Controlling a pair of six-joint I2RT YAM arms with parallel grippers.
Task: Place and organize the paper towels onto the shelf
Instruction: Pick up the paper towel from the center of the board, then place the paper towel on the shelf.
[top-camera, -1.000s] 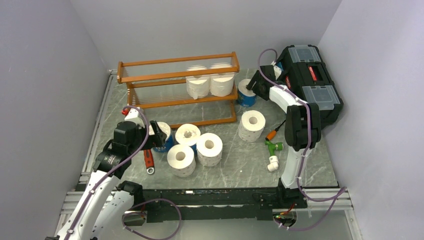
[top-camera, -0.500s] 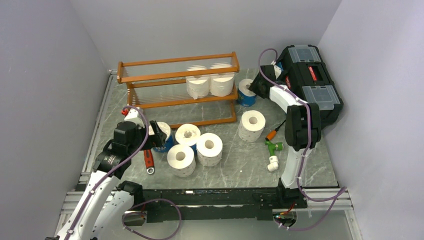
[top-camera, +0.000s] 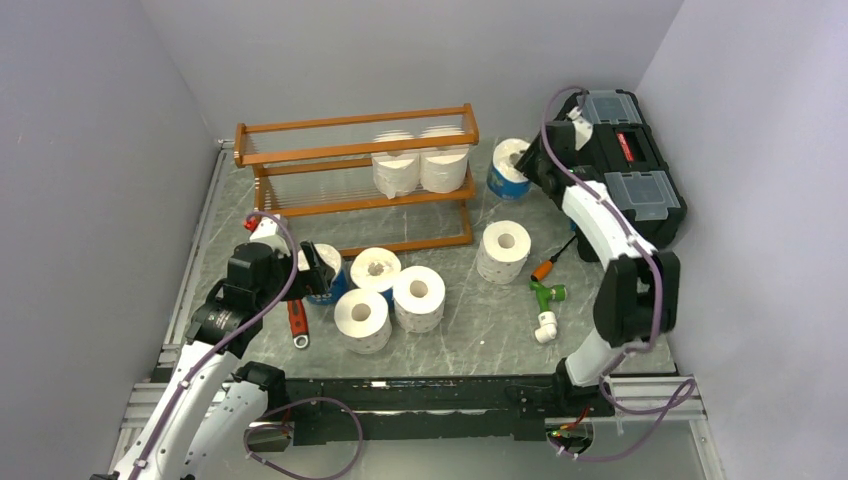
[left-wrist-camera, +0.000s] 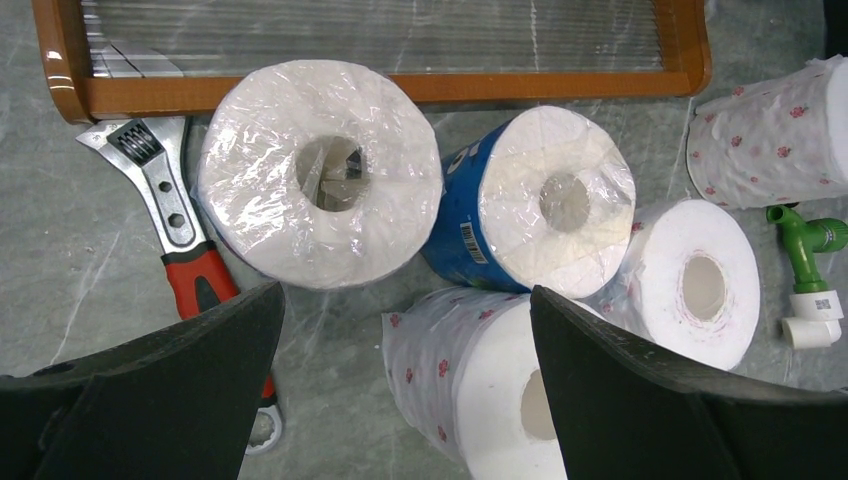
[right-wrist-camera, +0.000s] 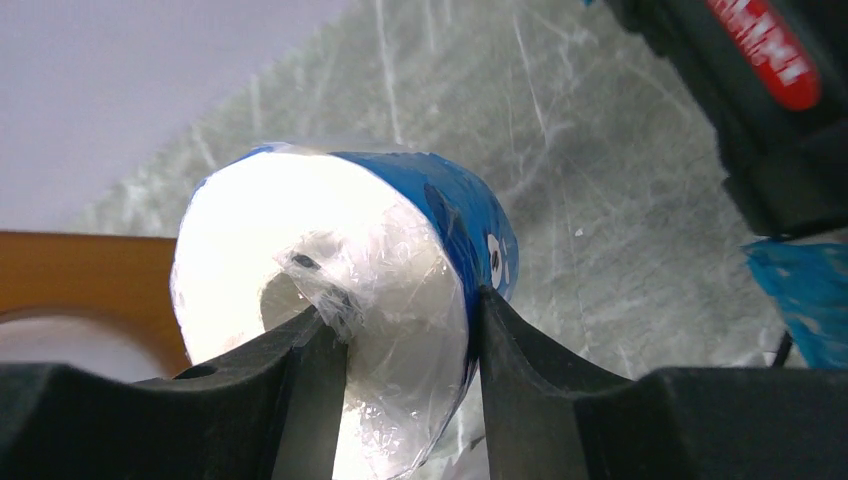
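Lifted since a second ago, the blue-wrapped roll (top-camera: 510, 166) sits clenched in the right pincer (top-camera: 534, 168). Left pincer (top-camera: 318, 270) gapes wide.

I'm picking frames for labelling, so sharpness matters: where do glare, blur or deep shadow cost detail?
Right wrist: the blue-wrapped white paper roll is blown out on its end face, and the black plastic toolbox behind is soft. Left wrist: sharp, though film glints on the clear-wrapped white paper roll. Top external: even light, soft shadows on the grey marbled tabletop.
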